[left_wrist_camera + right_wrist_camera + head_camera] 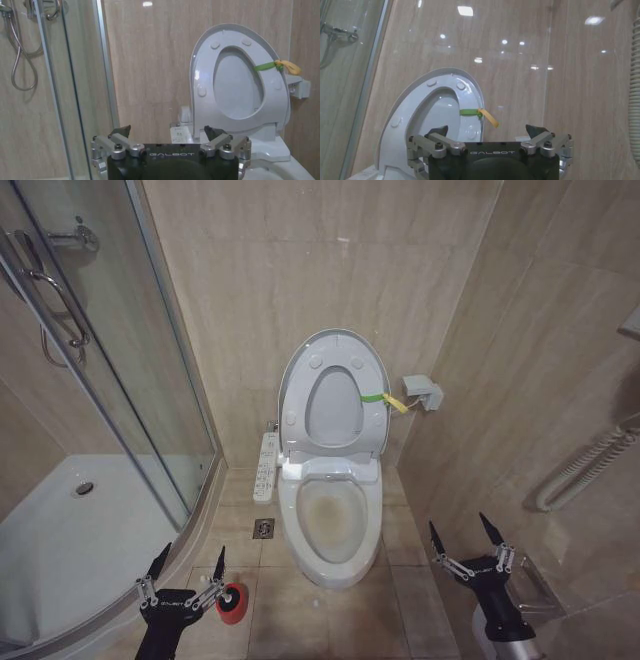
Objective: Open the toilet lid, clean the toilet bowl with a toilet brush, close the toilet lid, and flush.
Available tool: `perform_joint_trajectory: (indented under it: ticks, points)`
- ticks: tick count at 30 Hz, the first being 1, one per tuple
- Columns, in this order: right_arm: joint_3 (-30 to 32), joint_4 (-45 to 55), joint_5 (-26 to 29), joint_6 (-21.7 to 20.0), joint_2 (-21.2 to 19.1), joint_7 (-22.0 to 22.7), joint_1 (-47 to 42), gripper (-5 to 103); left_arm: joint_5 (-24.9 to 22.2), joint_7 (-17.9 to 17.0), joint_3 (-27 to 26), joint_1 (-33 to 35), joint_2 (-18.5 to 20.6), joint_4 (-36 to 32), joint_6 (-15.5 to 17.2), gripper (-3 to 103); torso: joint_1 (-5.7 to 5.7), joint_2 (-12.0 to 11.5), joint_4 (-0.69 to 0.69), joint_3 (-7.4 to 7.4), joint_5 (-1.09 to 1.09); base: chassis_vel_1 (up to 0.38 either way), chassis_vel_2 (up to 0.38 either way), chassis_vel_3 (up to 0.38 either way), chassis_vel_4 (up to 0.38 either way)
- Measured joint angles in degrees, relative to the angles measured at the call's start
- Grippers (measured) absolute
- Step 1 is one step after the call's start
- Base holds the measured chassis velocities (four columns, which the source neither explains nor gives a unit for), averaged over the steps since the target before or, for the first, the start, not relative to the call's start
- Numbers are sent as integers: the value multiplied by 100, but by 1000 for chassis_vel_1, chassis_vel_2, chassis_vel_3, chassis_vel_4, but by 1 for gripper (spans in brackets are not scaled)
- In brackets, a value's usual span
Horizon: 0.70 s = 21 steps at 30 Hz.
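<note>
While toilet lid (300,385) stands raised — both hands open, idle.

Beige tiled floor (330,620) with the toilet bowl (335,525) sitting dead center. Small floor drain (263,528) at its 9 o'clock, red brush holder (233,603) down around 7 o'clock. Shower tray (70,530) further out toward 9.

White toilet lid (333,395), yellow-brown stained toilet bowl (333,520), red brush holder (232,603)

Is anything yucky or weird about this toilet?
Yes. The toilet bowl has yellowish-brown staining inside, and a green and yellow band is tied around the raised seat ring against the toilet lid.
</note>
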Motion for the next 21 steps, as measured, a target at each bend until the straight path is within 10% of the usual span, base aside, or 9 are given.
perform_joint_trajectory:
  ticks: [21]
  points:
    - [0, 0, 0, 0, 0, 0, 0, 100, 2, -3, 0, 0, 0, -1, 0, 99, 0, 0, 0, 0, 0, 0, 0, 0, 0]
